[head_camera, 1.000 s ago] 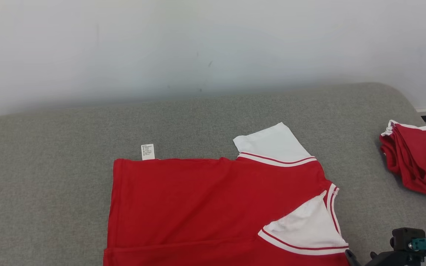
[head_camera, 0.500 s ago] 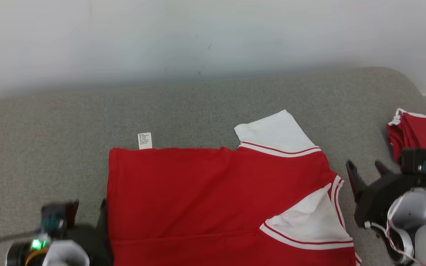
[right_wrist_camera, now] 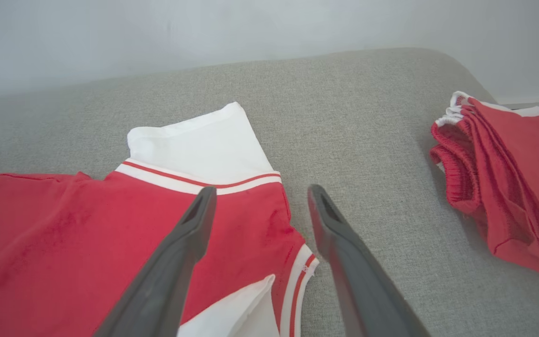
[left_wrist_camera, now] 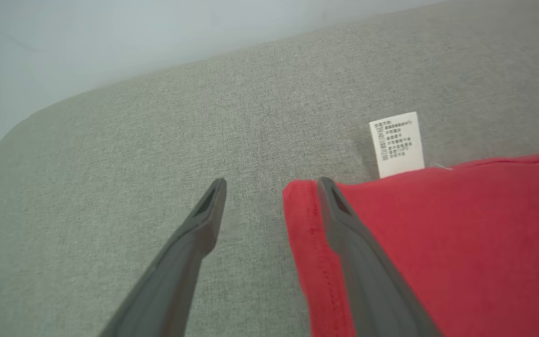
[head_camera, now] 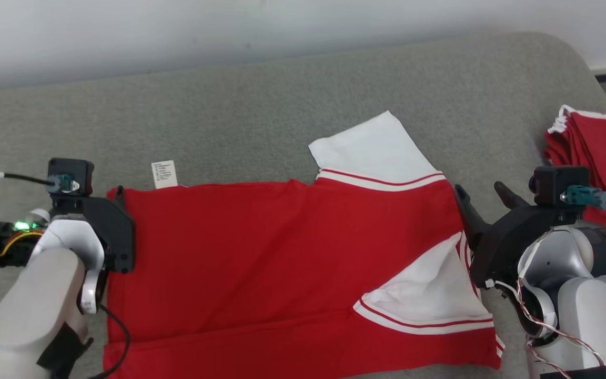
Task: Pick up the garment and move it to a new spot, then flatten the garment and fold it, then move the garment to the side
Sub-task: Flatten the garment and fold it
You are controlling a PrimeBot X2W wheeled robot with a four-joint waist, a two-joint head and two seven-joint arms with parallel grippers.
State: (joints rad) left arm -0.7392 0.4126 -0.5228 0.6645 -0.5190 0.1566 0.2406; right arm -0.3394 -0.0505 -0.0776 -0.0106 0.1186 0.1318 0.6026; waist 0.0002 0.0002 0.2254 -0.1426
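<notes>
Left gripper (left_wrist_camera: 272, 182) and right gripper (right_wrist_camera: 261, 189) swinging into view, flanking garment (head_camera: 282, 252); both claws standing apart, holding nothing. Likely lining up next fold.

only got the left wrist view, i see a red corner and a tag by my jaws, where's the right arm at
observer: The right gripper is at the shirt's opposite end. Its jaws are open astride the shoulder edge and hold nothing.
operator: ok anything else lying around over there
observer: Yes, a second garment, red with white trim, lies bunched beyond the right gripper, apart from the shirt.
</notes>
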